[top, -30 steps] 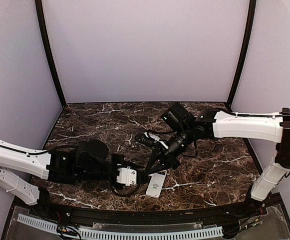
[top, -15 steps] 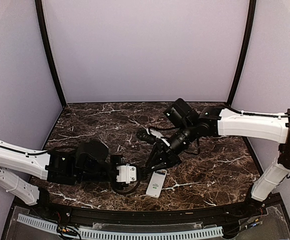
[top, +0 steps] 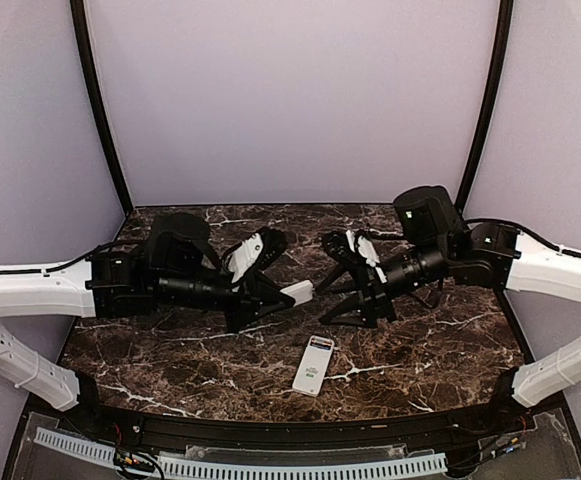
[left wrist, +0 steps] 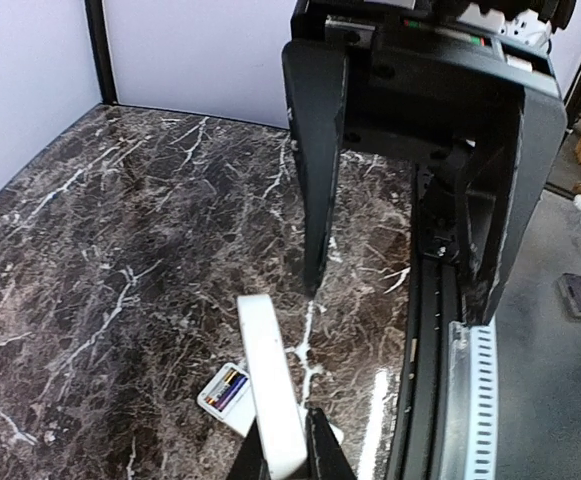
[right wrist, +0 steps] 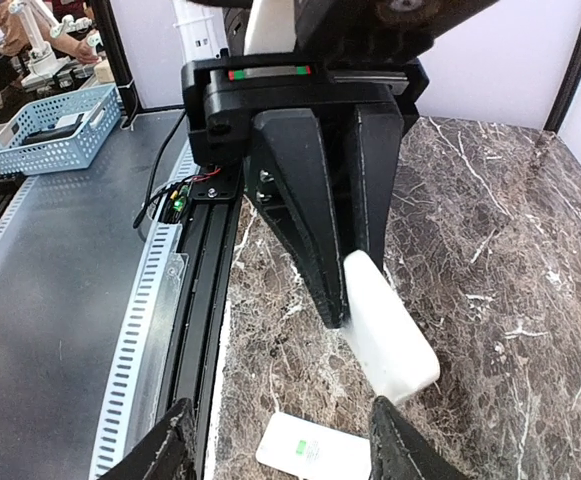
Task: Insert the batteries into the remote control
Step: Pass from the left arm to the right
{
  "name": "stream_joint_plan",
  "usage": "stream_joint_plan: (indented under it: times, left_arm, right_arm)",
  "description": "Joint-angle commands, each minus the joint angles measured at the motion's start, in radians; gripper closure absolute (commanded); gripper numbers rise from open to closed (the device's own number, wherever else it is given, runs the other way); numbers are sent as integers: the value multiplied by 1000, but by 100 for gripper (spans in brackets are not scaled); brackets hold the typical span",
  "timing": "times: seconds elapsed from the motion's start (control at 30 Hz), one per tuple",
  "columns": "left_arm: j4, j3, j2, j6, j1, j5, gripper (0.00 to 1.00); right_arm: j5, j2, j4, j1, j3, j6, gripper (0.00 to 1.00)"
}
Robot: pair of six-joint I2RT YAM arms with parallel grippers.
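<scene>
The white remote control (top: 313,366) lies flat on the marble near the front edge, also visible as the remote control (right wrist: 315,452). Its compartment end is uncovered, and the batteries (left wrist: 225,386) sit in it side by side. My left gripper (top: 276,291) hangs above the table, shut on a small white cover plate (left wrist: 268,375); the cover plate (right wrist: 390,335) points at the right arm. My right gripper (top: 339,283) faces it from the right, open and empty, the right gripper (right wrist: 285,455) raised well clear of the remote.
A black rail (left wrist: 425,360) and a white slotted strip (left wrist: 470,400) run along the table's front edge. Purple walls (top: 290,90) enclose the back and sides. The two grippers face each other closely over the table's middle.
The right gripper opened and drew back up and to the right, off the remote. The left arm lifted away from the front edge toward the middle, with the cover plate in its jaws.
</scene>
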Motion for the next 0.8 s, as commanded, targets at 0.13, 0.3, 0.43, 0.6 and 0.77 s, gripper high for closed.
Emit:
stream_joint_plan:
  times: [0.13,0.3,0.43,0.6,0.77]
  left_arm:
    - [-164,167,100,-103,25,297,100]
    - [-200,176,104,-55,25,279,100]
    - [-232,196,111,-31,25,272,100]
    - [-218,196,112,-29,25,280,100]
    - [-211,185,110,-31,25,280,100]
  right_arm:
    - [5,4,-1,-31,74,55,46]
    - [-19,6,-63,-45,126,74,48]
    - [0,57,-139,-48,181,77,51]
    - [-105,171,-226,-47,247,63,55]
    - [-170,164,-164,-44,191,65,56]
